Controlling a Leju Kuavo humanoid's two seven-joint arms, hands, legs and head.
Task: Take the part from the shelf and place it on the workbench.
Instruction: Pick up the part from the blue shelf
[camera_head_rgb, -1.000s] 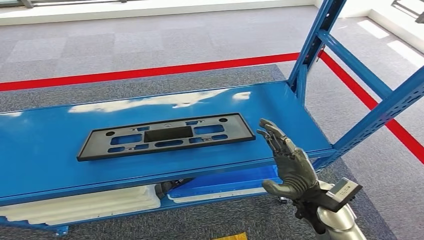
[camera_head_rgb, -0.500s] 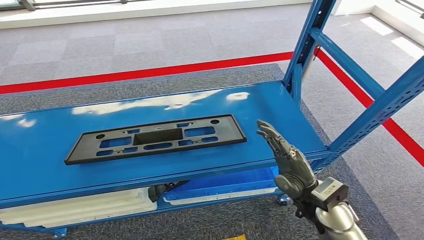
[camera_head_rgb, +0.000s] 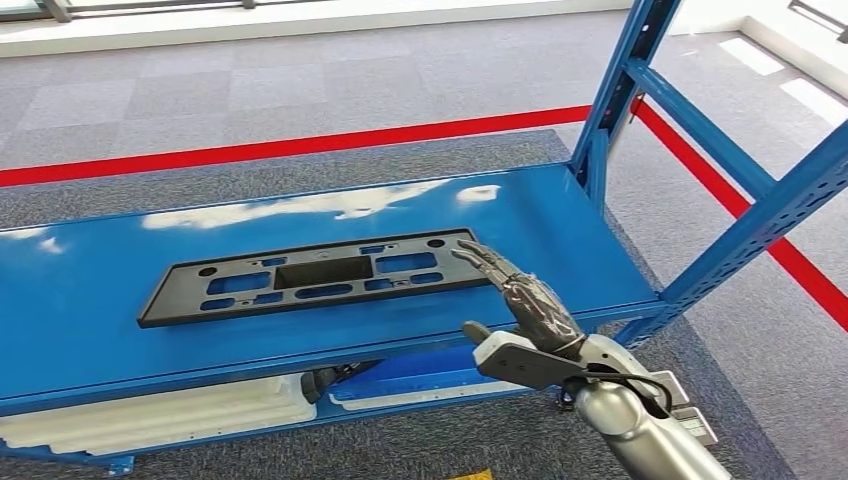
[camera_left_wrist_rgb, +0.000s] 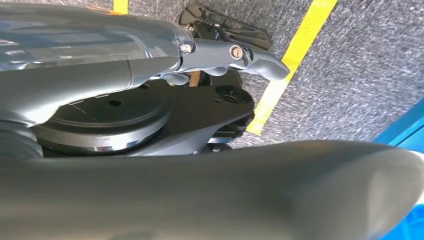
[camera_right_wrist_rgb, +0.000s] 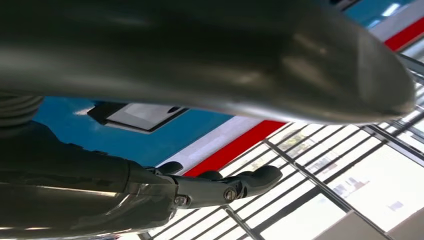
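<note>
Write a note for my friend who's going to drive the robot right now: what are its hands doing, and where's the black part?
Right hand: holds nothing, fingers stretched out over the shelf's front right, tips just at the right end of the black part.
Left hand: hangs down over the carpet, holds nothing; whether its fingers are apart or curled is unclear.
The black part lies flat on the blue shelf.
Done: right hand is at the part.
Left: grip it, lift it off, carry it to the workbench.
</note>
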